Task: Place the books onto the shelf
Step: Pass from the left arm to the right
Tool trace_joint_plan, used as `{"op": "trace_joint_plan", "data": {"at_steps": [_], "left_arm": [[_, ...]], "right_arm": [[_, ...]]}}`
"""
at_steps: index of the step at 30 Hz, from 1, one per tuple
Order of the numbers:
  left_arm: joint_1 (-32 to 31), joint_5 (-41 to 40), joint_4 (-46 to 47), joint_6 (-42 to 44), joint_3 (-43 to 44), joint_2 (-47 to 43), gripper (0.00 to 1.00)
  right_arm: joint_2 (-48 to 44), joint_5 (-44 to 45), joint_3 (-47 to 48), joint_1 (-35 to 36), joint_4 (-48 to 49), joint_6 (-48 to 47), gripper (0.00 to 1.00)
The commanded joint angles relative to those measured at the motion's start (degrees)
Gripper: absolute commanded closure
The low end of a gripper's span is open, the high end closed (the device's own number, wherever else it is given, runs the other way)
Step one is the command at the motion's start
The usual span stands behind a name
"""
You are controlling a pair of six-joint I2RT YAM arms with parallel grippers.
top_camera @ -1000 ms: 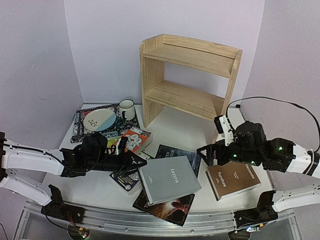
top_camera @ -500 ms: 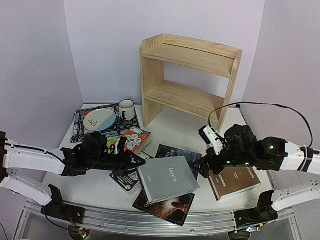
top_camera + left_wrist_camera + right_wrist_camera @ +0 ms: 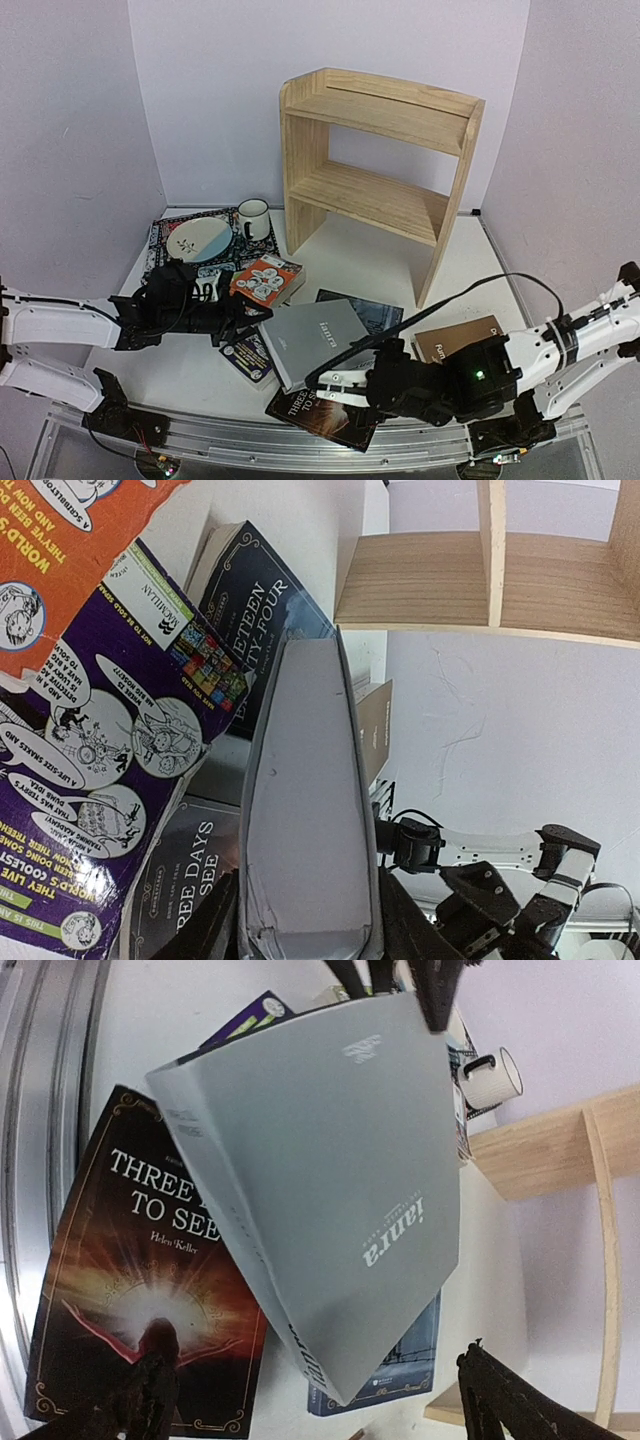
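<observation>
Jaws of your left gripper [image 3: 305, 932] pinch the grey book [image 3: 320, 340] by its page edge, lower centre of the top view. The right gripper [image 3: 315, 1375] stands spread beside it. It looks stiff and weighty, so support the spine.

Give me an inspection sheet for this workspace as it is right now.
Surface: white table, books scattered near the front.
Job's things: pine shelf holds no books; grey book tilted up over Three Days to See; brown book and orange book lie flat.
Clutter: mug and plate on a placemat.
Grippers: left gripper shut on the grey book's edge; right gripper open, facing its cover.
Cables: black cable arcs from the right arm.
Surroundings: lilac walls, metal rail.
</observation>
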Motion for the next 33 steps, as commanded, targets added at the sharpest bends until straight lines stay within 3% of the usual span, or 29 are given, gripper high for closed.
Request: {"op": "trace_joint_plan", "data": {"at_steps": [1,9,33], "left_arm": [[0.34,1.29,2.41,-1.34,-0.66,-2.31,0.59],[0.63,0.98,2.50,-3.36,-0.82,-4.00,0.59],[1.50,8.56,2.50,-6.77,3.72,-3.80,0.60]], "right_arm": [[2.62,9.17,1.10,2.26,5.95,-11.17,0.02],[8.50,14.97,0.27,5.40,19.46,-19.42,0.02],[10.10,20.56,-7.26,4.87,35.47,-29.61,0.02]]}}
